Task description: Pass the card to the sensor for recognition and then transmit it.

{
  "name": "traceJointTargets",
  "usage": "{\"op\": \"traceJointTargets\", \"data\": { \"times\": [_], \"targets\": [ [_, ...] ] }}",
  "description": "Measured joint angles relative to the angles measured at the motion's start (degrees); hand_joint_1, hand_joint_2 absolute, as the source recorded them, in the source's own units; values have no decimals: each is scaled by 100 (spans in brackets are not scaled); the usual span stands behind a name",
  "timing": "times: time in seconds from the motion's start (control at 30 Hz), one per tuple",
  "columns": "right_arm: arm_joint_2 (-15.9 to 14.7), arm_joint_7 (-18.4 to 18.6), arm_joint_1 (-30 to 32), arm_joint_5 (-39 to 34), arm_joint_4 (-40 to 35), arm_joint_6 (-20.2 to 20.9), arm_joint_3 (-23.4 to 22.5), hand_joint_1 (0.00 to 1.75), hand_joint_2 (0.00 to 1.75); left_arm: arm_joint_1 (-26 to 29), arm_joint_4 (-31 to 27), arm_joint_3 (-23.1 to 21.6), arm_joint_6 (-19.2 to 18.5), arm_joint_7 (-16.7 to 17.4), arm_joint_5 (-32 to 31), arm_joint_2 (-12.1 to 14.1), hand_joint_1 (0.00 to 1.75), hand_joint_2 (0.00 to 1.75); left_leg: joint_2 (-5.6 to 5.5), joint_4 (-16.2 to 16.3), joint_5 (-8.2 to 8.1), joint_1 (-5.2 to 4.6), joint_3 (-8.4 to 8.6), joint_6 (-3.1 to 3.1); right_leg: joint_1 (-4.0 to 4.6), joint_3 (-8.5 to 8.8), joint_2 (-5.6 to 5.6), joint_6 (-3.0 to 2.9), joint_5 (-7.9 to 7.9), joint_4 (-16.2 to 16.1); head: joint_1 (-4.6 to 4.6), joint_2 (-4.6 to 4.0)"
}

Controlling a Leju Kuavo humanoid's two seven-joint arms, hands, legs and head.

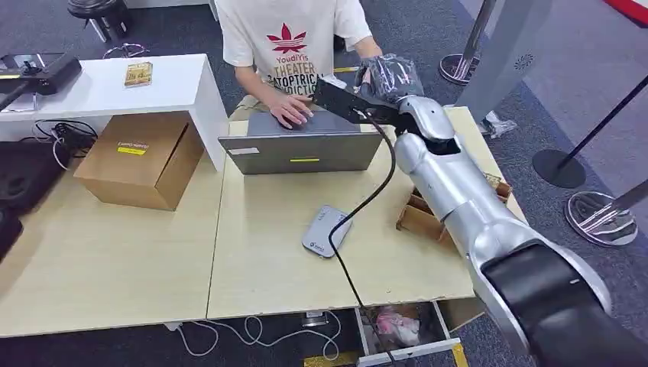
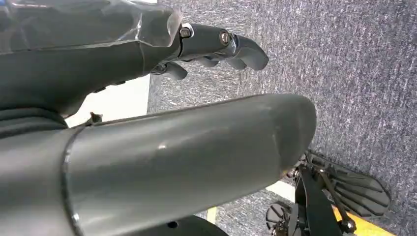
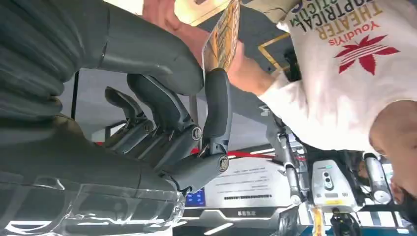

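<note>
Your right hand (image 1: 386, 76) is stretched out over the far edge of the tabletop (image 1: 260, 252), toward the person (image 1: 286, 34) who sits behind the laptop (image 1: 302, 149). In the right wrist view the right hand (image 3: 162, 98) pinches the card (image 3: 222, 37) between the thick thumb and one dark finger; the other fingers are a little curled beside it and hold nothing. The person's hand (image 3: 241, 69) is touching the same card from the other side, so the card is held from both sides. In the head view the card is hidden behind your hand.

Your left hand (image 2: 216, 49) hangs above grey carpet (image 2: 344, 73), with its fingers stretched out and nothing in them.

On the tabletop the grey sensor (image 1: 326, 231) lies flat, near the middle, well apart from the right hand. A black cable (image 1: 367, 202) runs from the wrist down past the sensor to the near edge. A brown tray (image 1: 424, 218) stands just beside your right arm, and the arm covers part of it. The person's other hand (image 1: 290, 111) rests on the laptop. To the left, a cardboard box (image 1: 137, 160) sits under a white shelf (image 1: 107, 88).

The print on the card is too small to read.
</note>
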Motion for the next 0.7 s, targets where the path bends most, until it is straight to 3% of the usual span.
{"op": "traceJointTargets", "data": {
  "times": [0.57, 0.67, 0.7],
  "targets": [
    [44, -7, -30, 113, 310, -26, -201, 168, 175, -2, 0, -44, 2, -20, -33, 0, 0, 0, -1, 0, 0, 0, 0, 0, 0, 0, 0, 0, 0, 0, 0, 0],
    [59, -7, -31, 149, 328, -24, -216, 117, 175, -1, 0, -44, 4, -20, -33, 0, 0, 0, 0, 0, 0, 0, 0, 0, 0, 0, 0, 0, 0, 0, 0, 0],
    [61, -4, -31, 155, 334, -22, -221, 14, 175, -1, 0, -44, 7, -20, -33, 0, 0, 0, 0, 0, 0, 0, 0, 0, 0, 0, 0, 0, 0, 0, 0, 0]
  ]
}}
